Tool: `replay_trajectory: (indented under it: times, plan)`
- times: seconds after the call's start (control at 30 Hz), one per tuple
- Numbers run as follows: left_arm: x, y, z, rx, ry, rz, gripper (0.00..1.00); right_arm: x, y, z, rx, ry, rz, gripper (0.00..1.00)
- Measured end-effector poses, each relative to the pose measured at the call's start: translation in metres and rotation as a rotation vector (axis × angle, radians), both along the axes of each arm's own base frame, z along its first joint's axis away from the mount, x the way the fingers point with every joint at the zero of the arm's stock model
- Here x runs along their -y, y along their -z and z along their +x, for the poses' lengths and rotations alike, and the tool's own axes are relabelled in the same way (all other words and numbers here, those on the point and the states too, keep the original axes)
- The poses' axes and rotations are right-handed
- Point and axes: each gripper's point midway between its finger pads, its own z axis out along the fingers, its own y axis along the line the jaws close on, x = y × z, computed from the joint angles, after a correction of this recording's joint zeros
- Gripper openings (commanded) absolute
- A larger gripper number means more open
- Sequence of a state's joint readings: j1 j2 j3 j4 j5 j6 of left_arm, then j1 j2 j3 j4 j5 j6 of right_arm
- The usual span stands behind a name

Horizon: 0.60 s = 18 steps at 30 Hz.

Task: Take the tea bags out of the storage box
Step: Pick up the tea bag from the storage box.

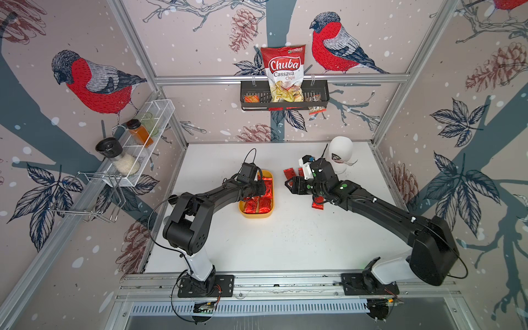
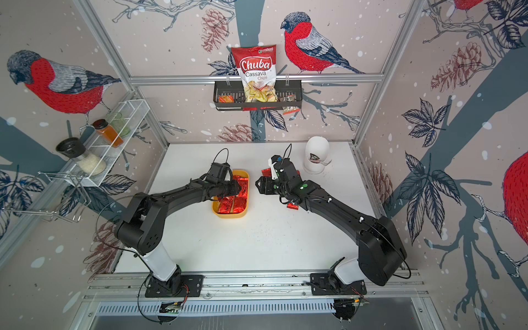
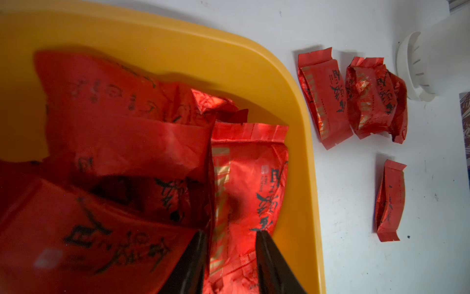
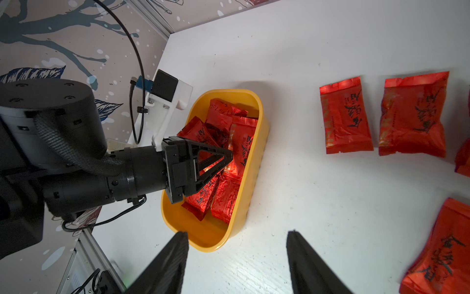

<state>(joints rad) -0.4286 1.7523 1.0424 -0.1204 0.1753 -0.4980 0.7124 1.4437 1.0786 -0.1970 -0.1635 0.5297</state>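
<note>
Left end effector (image 3: 230,236) straddles one tea bag (image 3: 244,188) inside the storage box (image 1: 257,215), jaws narrowly parted; grip cannot be told. Right end effector (image 1: 287,184), spread and empty, hovers at the box's 2 o'clock, probably yielding access.

Bright light; close tea bags (image 3: 84,244) blurred.

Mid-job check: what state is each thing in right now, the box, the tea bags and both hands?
storage box: upright on the table, lidless, partly full.
tea bags in the box: piled loosely, overlapping.
tea bags on the table: out, lying flat, apart from the box.
left hand: inside the box, part open astride a tea bag.
right hand: open, empty, above the table.
</note>
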Motion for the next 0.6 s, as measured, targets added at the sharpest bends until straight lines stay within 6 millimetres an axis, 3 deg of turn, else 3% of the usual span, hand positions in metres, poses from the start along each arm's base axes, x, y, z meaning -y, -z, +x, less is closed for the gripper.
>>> replay_trajectory:
  times: [0.1, 0.17, 0.27, 0.33, 0.6]
  plan:
    - [-0.001, 0.009, -0.001, -0.019, -0.001, 0.01, 0.35, 0.0, 0.0, 0.0, 0.0, 0.0, 0.0, 0.67]
    - [0.0, 0.012, -0.001, -0.025, 0.001, 0.01, 0.27, 0.0, 0.0, 0.0, 0.0, 0.0, 0.0, 0.66]
    - [0.001, 0.011, 0.0, -0.024, 0.003, 0.007, 0.06, 0.0, -0.001, 0.0, 0.001, 0.0, 0.0, 0.67]
    - [0.002, 0.008, 0.001, -0.018, 0.005, 0.001, 0.0, 0.0, 0.0, 0.0, 0.0, 0.0, -0.001, 0.67]
    - [0.001, -0.032, 0.002, 0.048, 0.002, -0.027, 0.0, 0.002, -0.006, 0.0, 0.012, 0.005, 0.007, 0.66]
